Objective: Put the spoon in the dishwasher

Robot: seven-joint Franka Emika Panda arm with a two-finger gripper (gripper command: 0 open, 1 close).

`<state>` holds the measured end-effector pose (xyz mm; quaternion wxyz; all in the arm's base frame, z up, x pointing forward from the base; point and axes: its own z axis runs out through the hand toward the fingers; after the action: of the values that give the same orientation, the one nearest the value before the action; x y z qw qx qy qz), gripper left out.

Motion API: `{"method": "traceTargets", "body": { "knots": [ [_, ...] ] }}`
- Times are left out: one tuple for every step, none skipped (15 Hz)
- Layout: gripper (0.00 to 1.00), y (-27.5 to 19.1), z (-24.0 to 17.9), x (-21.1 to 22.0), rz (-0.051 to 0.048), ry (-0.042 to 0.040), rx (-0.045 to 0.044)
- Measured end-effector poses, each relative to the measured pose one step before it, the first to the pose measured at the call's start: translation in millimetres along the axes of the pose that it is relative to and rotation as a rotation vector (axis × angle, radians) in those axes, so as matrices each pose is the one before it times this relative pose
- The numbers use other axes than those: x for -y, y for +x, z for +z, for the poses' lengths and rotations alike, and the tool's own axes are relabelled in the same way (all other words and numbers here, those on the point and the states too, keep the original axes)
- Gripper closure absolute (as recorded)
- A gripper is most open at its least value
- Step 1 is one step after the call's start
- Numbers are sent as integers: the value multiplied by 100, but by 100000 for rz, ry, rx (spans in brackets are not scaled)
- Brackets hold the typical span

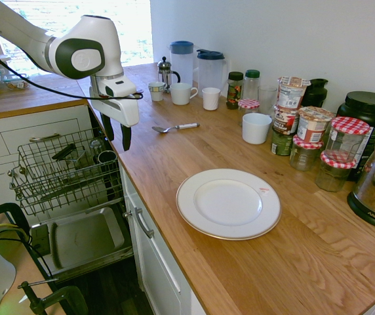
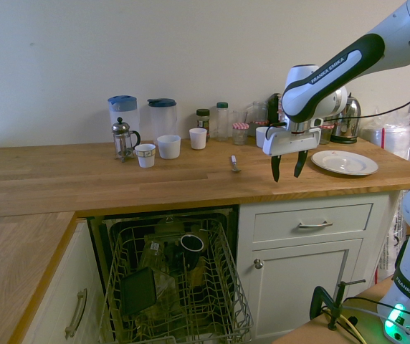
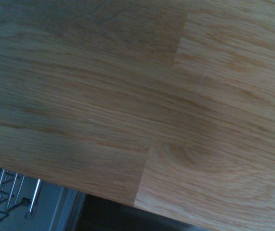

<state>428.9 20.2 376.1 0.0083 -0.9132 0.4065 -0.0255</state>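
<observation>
Fingers (image 1: 117, 134) spread open, empty, pointing down above counter (image 1: 194, 151) front edge. Spoon (image 1: 174, 127) flat on counter beyond fingers toward the wall, well apart; long axis across the counter, bowl nearer fingers' side, whitish handle away. Dishwasher (image 2: 176, 287) rack pulled out below. Wrist view: wood grain and some of the rack, spoon out of frame.

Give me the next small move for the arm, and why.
Probably shift the pincer along the counter toward the spoon, then lower. It hangs open, empty and pointing down near the counter's front edge; the spoon lies flat further back, untouched. The dishwasher rack is already pulled out.
</observation>
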Motion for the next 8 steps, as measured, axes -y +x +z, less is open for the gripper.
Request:
{"method": "traceTargets", "body": {
  "knots": [
    [0,-21,73,-23,116,-261,385],
    [0,-35,42,-30,373,-136,473],
    [0,9,-23,26,625,204,6],
    [0,45,-118,128,1181,411,-226],
    [0,70,-268,361,1921,956,-75],
    [0,117,-488,710,1905,1504,35],
    [0,113,-353,807,1734,928,-183],
    [0,124,-210,923,2633,484,-209]
  ]
}}
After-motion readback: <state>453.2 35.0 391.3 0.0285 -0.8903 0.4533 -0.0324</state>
